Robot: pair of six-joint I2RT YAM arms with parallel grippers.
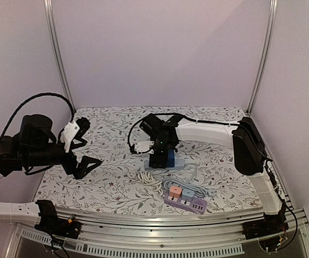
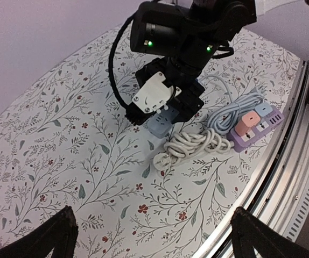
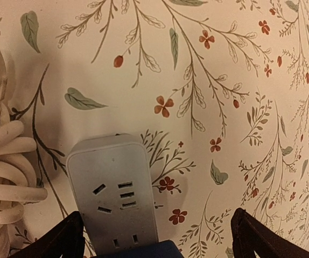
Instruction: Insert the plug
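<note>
Plug (image 2: 162, 159): white, at the end of the coiled white cable (image 2: 195, 144), lying loose on the floral tablecloth (image 2: 90, 161) near the grey power strip (image 3: 114, 188).
Grey power strip: flat, sockets up, under the right gripper (image 1: 159, 160).
Right gripper: fingers spread wide, gripping nothing.
Left gripper (image 1: 82, 164): well to the left, jaws released, empty.
Purple power strip (image 1: 185, 201): beside the coil, towards the near edge.

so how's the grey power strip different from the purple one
The grey power strip is pale grey-blue, the purple power strip lilac. The grey one lies under the right gripper; the purple one lies apart, nearer the front. The purple one carries a pink block and a blue block; the grey one carries a dark blue block, and its other visible sockets are empty. Both lie flat, sockets up.
</note>
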